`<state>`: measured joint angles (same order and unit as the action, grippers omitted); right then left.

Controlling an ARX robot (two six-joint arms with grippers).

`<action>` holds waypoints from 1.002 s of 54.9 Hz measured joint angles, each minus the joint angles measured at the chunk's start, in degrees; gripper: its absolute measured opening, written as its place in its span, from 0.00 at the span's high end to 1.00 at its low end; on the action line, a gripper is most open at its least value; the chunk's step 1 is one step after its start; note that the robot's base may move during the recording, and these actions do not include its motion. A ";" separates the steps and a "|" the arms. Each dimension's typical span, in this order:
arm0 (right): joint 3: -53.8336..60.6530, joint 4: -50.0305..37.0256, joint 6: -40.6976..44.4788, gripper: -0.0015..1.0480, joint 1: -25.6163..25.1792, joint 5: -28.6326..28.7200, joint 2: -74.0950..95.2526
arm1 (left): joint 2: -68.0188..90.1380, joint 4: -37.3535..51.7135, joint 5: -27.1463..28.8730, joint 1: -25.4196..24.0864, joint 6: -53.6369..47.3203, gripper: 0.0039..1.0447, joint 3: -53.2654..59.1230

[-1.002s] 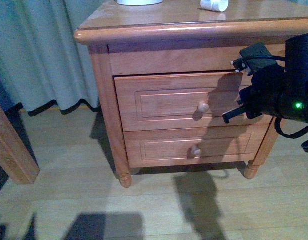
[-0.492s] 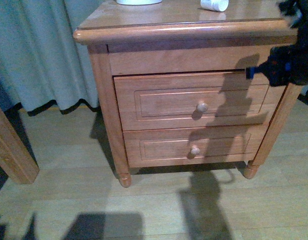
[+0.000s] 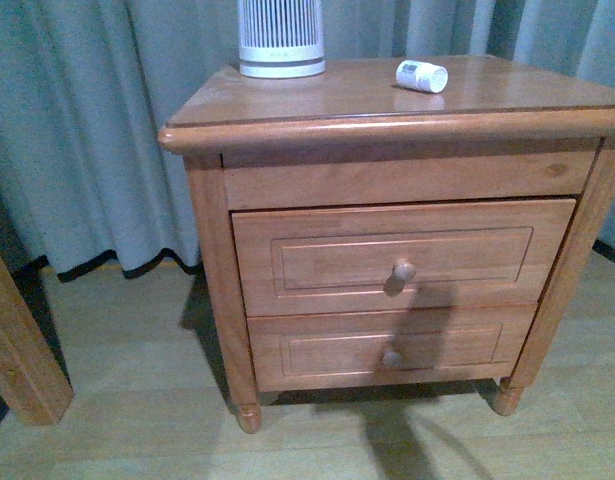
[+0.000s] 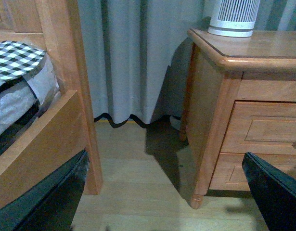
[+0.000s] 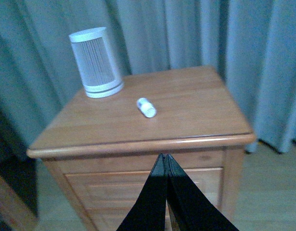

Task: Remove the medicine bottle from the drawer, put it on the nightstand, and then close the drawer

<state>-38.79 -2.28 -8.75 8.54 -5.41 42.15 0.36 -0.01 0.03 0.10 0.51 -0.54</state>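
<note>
My views are dim and bluish. A soft shadow crosses the drawer (image 3: 402,255) fronts and floor (image 3: 137,400); my right wrist view is slightly blurred.

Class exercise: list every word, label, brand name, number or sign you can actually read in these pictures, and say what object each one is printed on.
None can be read.
Medicine bottle: it lies on its side on the nightstand and carries a pale printed label, but the print is too small and blurred in every view.
White ribbed appliance: no lettering visible.
Drawer fronts, curtain and checked fabric: no text or signs.
</note>
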 joint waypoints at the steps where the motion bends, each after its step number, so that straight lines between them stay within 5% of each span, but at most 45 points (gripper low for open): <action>1: 2.05 2.91 2.16 0.97 1.44 -2.99 -4.74 | 0.00 0.00 0.00 0.00 0.00 0.06 0.00; 4: 7.67 8.70 5.22 0.97 3.78 -6.73 -15.26 | 0.00 0.00 0.00 0.00 0.02 0.06 0.00; 10: 18.05 7.13 7.17 0.97 2.45 -5.11 -27.02 | 0.00 0.00 0.00 0.02 0.00 0.06 0.00; 14: 27.61 3.74 8.00 0.97 -4.81 3.93 -34.14 | 0.00 0.00 0.00 0.00 0.02 0.06 0.00; 18: 37.79 2.64 8.22 0.97 -8.07 5.09 -40.87 | 0.00 0.00 0.00 0.00 0.02 0.06 0.00; 51: 37.92 2.38 8.48 0.96 -8.35 5.44 -41.86 | 0.00 0.00 0.00 0.00 -0.04 0.06 0.02; 55: 37.92 2.38 8.52 0.84 -8.35 5.44 -41.86 | 0.00 0.00 0.00 0.00 -0.02 0.06 0.00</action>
<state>-0.86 0.10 -0.23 0.19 0.03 0.30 0.36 -0.01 0.03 0.10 0.49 -0.54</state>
